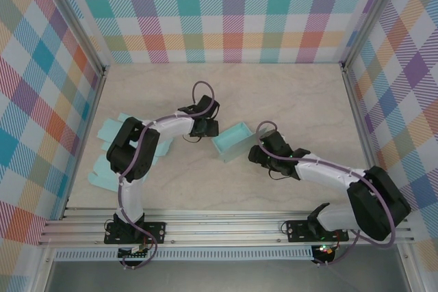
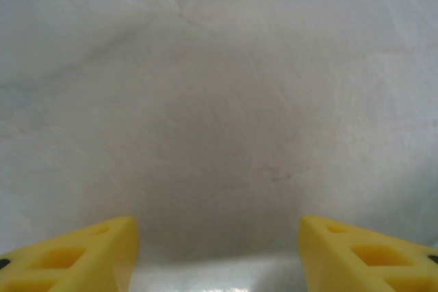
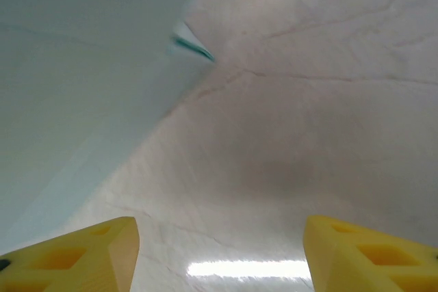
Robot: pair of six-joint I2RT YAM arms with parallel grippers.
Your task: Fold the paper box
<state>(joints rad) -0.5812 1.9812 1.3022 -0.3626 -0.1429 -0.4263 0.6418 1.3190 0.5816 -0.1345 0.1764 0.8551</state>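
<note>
Box (image 1: 234, 140) is sitting open side up near the middle of the bench (image 1: 294, 94), its long axis running at a slant from near-left to far-right. Its walls are looking raised, so the folding is, by my judgement, well along; whether a flap is waiting to be tucked cannot be told.

Left tool (image 1: 205, 128) is hanging just beside the box's left end, a little to the far side. Right tool (image 1: 261, 144) is hanging just beside the right end, a little to the near side. The two are bracketing the box along its long axis, and neither is clearly the nearer.

In the left wrist view the yellow fingers (image 2: 89, 254) are standing well apart with bare bench between them, so that tool is wide and holding nothing. In the right wrist view the fingers (image 3: 356, 251) are likewise standing apart and holding nothing. A pale teal wall of the box is rising ahead and to their left.

The coming move is probably turning on this: the box is lying between the tools, so each is needing to come inward along the long axis.

Spare flat sheets (image 1: 109, 158) are lying at the bench's left edge, well apart from the box.
</note>
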